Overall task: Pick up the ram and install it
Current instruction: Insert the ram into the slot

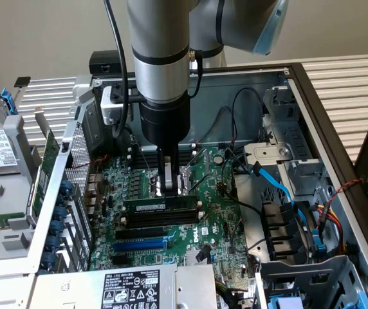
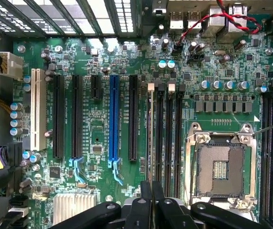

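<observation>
One power supply [image 1: 132, 290] with a white and black label sits at the near edge of the open computer case [image 1: 312, 96], along the bottom of the exterior view. Beyond it lies the green motherboard [image 1: 219, 222], with the blue expansion slot [image 1: 142, 245] nearest, then a black slot, then the bank of black memory slots.

The ram [image 1: 161, 205] stands upright on its long edge in that bank, between the expansion slots and the CPU socket [image 2: 221, 167], white label facing the near edge. Which slot of the bank it is in is hard to tell. In the wrist view the ram [image 2: 150, 133] appears edge-on as a thin line past the black slot beside the blue expansion slot [image 2: 113, 119].

The gripper [image 1: 169, 190] comes straight down on the ram's top edge, toward one end of its length, fingers drawn together and pinching the thin board; in the wrist view the gripper [image 2: 152, 200] lines up with the stick. The grey arm [image 1: 161, 64] rises above it.

Farther off, toward the exterior view's right, a blue cable [image 1: 277, 187] runs past the drive bays.
</observation>
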You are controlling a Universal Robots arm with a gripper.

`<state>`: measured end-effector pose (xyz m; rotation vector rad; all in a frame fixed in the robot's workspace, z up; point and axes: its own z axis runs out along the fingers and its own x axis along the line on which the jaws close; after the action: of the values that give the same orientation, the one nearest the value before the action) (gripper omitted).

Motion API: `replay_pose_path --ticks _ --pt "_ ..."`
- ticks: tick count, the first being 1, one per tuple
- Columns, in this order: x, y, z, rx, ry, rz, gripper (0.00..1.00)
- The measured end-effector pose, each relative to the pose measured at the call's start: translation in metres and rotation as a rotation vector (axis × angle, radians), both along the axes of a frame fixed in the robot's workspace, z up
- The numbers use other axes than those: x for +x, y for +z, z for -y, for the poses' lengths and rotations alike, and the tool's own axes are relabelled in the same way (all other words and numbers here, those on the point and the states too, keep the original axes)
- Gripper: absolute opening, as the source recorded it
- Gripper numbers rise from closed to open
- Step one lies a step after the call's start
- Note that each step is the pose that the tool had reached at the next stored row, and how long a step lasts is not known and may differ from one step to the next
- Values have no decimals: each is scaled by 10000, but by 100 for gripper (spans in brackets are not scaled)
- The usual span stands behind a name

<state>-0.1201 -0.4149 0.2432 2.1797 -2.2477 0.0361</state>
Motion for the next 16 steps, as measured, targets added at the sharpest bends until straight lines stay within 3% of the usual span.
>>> replay_pose_path --ticks 16 --pt "0 -57 -10 2 0 45 13"
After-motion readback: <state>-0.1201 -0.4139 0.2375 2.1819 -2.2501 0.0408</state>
